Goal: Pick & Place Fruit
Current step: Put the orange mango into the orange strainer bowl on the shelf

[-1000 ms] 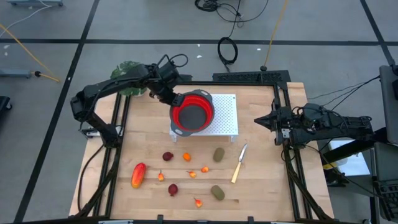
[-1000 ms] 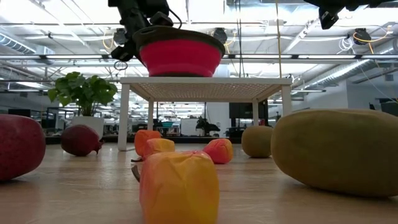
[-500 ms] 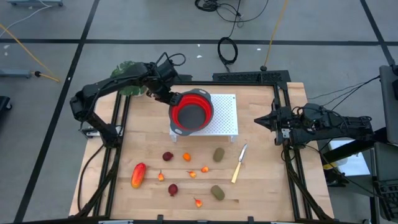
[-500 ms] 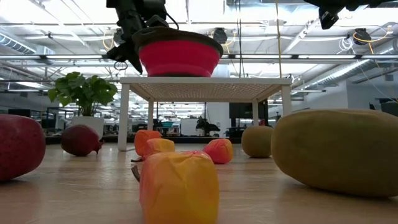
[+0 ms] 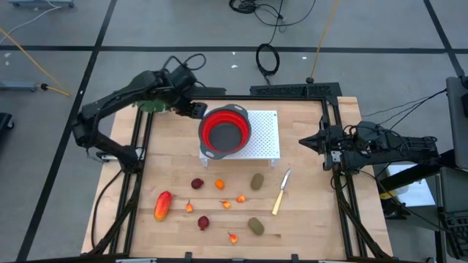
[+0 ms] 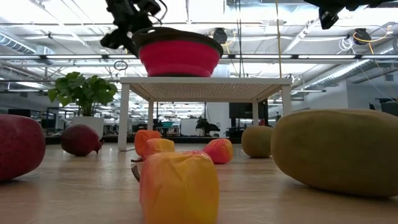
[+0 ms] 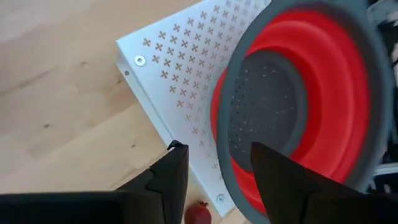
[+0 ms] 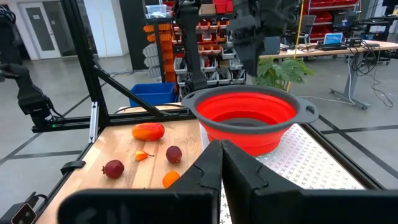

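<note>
The fruit lies scattered on the near half of the wooden table: an elongated red-orange-yellow piece, two dark red round ones, two olive-brown ovals and several tiny orange pieces around. The red grey-rimmed bowl stands on a white perforated stand. My left gripper is open, just off the bowl's far-left rim and above the stand's corner, touching nothing. My right gripper waits shut at the table's right edge.
A slim pale-handled knife lies right of the fruit, near one oval. The stand takes up the table's far middle. A potted plant sits off the far-left corner, behind the left arm. Bare wood shows along the table's left and right sides.
My left gripper, which was at the bowl's far-left rim a second ago, has risen a little and is still close by the rim. The bowl stays on the stand. The right arm has kept still.
</note>
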Robot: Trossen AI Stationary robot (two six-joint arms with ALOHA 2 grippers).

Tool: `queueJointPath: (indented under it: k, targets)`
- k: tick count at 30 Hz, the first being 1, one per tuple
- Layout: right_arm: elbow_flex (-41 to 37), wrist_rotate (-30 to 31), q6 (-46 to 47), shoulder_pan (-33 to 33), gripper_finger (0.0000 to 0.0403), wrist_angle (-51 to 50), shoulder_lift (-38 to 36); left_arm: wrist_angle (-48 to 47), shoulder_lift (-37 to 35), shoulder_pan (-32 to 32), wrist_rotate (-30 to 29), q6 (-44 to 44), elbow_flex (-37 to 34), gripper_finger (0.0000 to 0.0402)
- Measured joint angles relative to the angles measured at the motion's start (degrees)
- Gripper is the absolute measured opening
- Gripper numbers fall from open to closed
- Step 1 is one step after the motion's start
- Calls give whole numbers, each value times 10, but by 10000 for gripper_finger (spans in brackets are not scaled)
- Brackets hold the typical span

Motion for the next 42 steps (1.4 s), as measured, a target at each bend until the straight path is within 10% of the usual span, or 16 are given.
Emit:
queueJointPath:
  k: [18,42]
  targets:
    - [0,0,0,0,0,0,0,-18,-141,-154,-92,-80,0,172]
    - [0,-5,-11,0,0,-5,0,-112,-135,-462,-166,-311,0,153]
